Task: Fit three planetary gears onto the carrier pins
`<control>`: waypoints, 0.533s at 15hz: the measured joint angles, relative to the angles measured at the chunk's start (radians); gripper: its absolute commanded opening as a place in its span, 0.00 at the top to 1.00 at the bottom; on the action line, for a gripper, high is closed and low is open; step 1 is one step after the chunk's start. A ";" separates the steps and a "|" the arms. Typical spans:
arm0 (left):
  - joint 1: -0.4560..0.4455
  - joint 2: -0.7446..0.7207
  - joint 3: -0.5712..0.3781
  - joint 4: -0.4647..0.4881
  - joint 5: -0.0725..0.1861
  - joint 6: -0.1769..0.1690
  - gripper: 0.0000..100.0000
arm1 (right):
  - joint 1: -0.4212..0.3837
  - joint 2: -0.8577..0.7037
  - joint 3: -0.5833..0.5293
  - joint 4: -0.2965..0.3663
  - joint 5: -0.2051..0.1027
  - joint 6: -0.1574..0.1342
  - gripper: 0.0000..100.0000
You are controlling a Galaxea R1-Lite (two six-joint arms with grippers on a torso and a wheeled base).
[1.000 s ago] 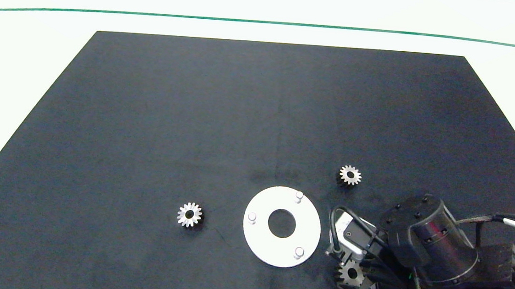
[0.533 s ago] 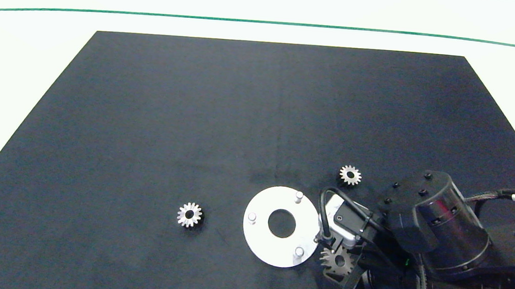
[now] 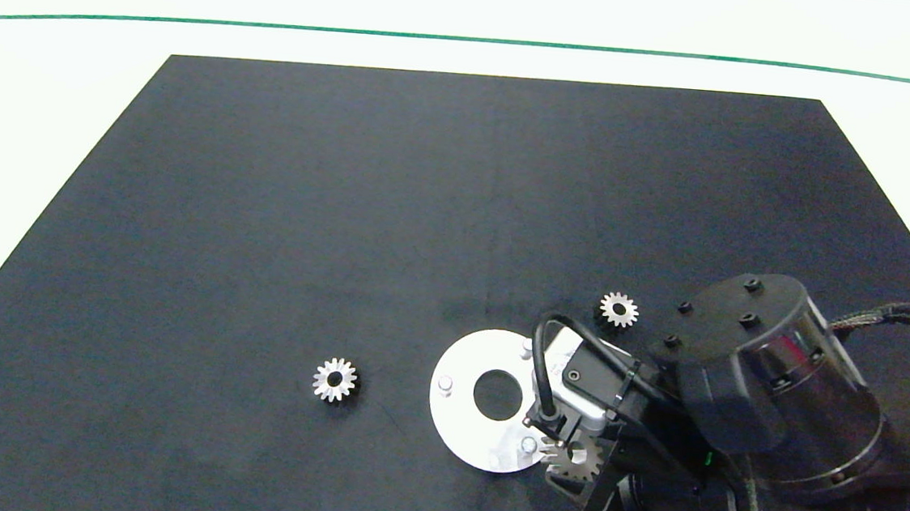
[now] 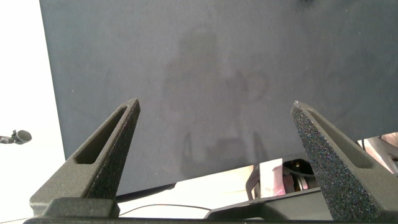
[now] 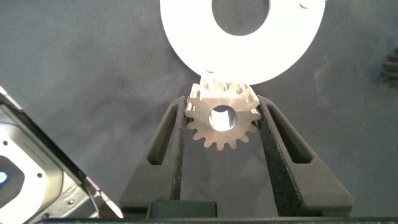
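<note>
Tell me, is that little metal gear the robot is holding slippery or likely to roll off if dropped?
Probably stiff and heavy for its size: the gear looks like solid metal. It likely won't slip easily, since the right gripper's fingers press against its pointed teeth. If dropped flat it should stay put, like the gear lying on the dark mat; dropped on edge, it might roll.

There are three planetary gears (image 3: 335,379) (image 3: 619,309) (image 3: 574,457), one white disc (image 3: 458,418) and three carrier pins (image 3: 445,385) (image 3: 527,346) (image 3: 527,445).
</note>
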 measured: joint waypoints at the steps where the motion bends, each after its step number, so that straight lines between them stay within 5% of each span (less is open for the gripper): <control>1: 0.000 0.000 0.000 0.000 0.000 0.000 0.00 | 0.005 0.012 -0.007 0.000 -0.005 0.000 0.72; 8: -0.001 -0.005 -0.003 0.000 0.000 0.000 0.00 | 0.016 0.133 -0.080 -0.001 -0.019 -0.001 0.72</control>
